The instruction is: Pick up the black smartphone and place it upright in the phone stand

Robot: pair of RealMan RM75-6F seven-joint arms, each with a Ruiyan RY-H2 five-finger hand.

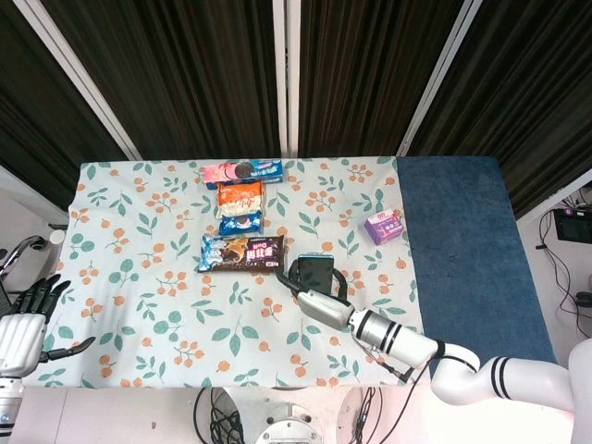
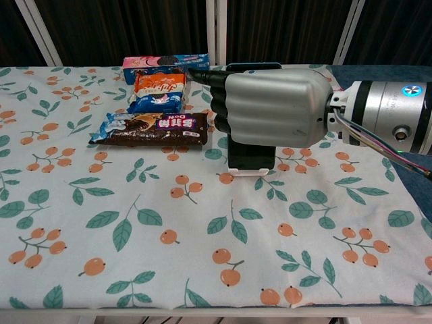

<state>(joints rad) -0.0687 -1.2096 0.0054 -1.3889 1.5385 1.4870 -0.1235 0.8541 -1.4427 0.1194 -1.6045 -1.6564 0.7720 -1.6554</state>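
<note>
The black smartphone [image 2: 250, 156] stands upright with its lower edge in the white phone stand [image 2: 249, 169], mid-table. Its top edge shows above my right hand [image 2: 270, 108], whose silver back faces the chest camera and hides most of the phone. In the head view the smartphone [image 1: 314, 274] sits just beyond the right hand [image 1: 321, 301], with dark fingers [image 1: 285, 276] curled around both of its sides, gripping it. My left hand [image 1: 22, 326] hangs off the table's front left corner, fingers spread and holding nothing.
Left of the stand lies a brown chocolate packet [image 2: 152, 128]. Behind it are an orange-and-blue packet [image 1: 240, 223] and a blue-pink biscuit box [image 2: 165, 65]. A small purple box [image 1: 383, 226] sits right, near the blue cloth [image 1: 453, 240].
</note>
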